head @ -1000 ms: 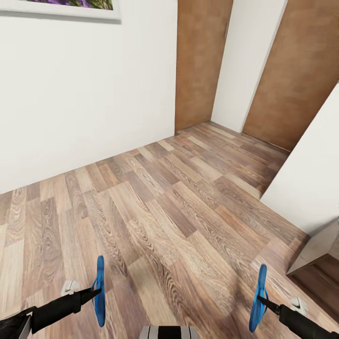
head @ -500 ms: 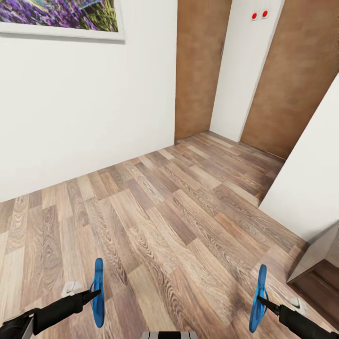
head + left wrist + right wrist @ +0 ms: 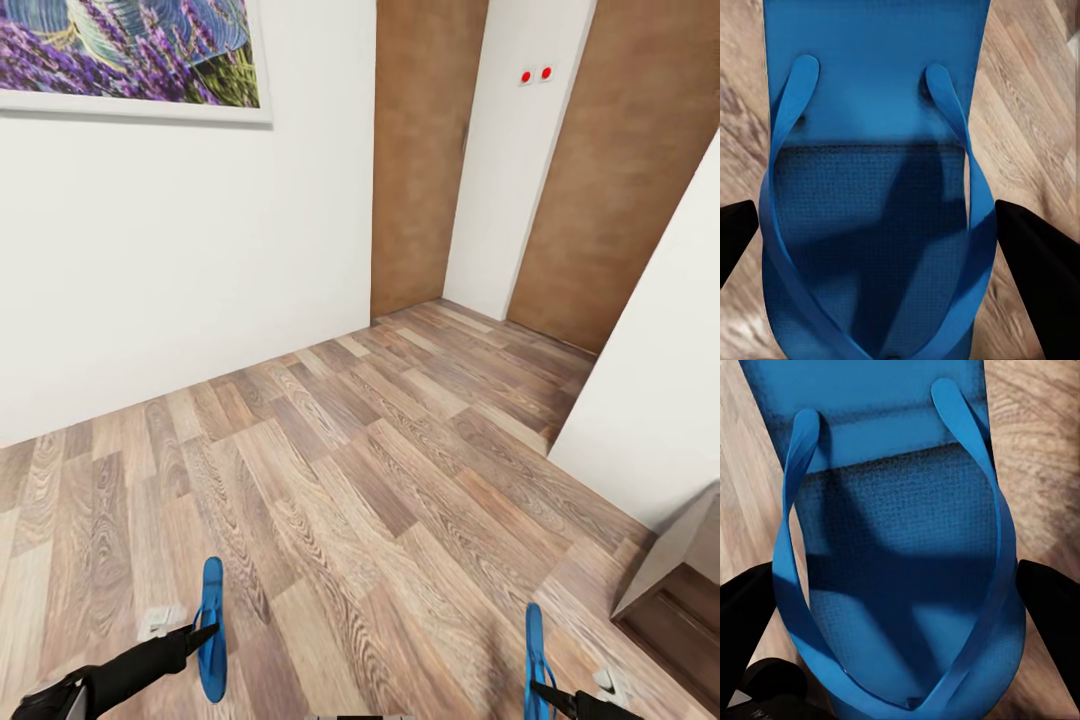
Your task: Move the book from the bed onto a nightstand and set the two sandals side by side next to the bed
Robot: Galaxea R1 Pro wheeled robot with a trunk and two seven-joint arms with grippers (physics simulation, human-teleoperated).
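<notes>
Both bright blue sandals are held edge-up above the wood floor. At the head view's lower left, my left gripper (image 3: 204, 634) is shut on the left sandal (image 3: 211, 610). My right gripper (image 3: 545, 688) is shut on the right sandal (image 3: 534, 650) at the lower right edge. In the left wrist view the sandal (image 3: 877, 112) and its straps lie between two black fingers (image 3: 1039, 262). The right wrist view has the other sandal (image 3: 900, 547) between its fingers (image 3: 1054, 600). The book and nightstand are out of view. A pale grey and dark brown corner (image 3: 675, 570) may be the bed; I cannot tell.
Grey-brown plank floor (image 3: 380, 480) stretches ahead to a white wall (image 3: 180, 260) with the lavender picture (image 3: 130, 50). Two brown doors (image 3: 425, 150) (image 3: 620, 170) stand at the far end. A white wall (image 3: 670, 380) juts in on the right.
The whole view has tilted upward: more of the picture shows, and both grippers with their sandals sit lower in the frame. Both stay shut on the sandals.
</notes>
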